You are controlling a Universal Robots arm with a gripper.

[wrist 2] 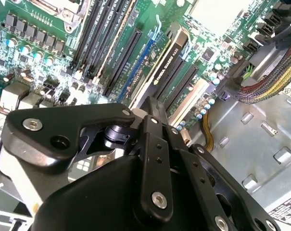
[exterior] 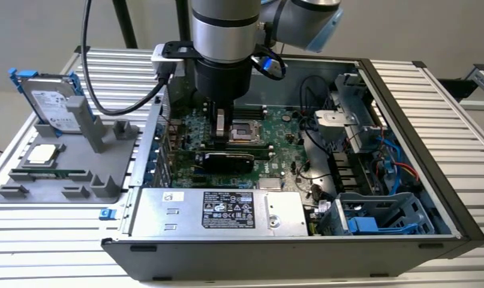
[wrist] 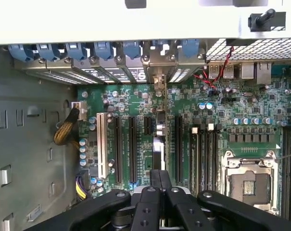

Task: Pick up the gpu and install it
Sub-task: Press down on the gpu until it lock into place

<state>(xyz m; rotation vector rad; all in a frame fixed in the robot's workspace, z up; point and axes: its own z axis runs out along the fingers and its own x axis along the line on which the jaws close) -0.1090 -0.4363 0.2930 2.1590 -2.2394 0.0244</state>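
Inside the open computer case (exterior: 402, 150) on the desk (exterior: 457, 258), the gpu (exterior: 230, 161) is held upright on edge over the motherboard (wrist: 232, 110), clamped between the closed fingers of the tool (wrist: 159, 179), seemingly for alignment with an expansion slot (wrist: 178, 149).

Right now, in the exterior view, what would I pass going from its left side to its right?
Hard drive in blue rails → grey holder stand → gpu standing on the green motherboard → blue drive cage → computer case's far wall.
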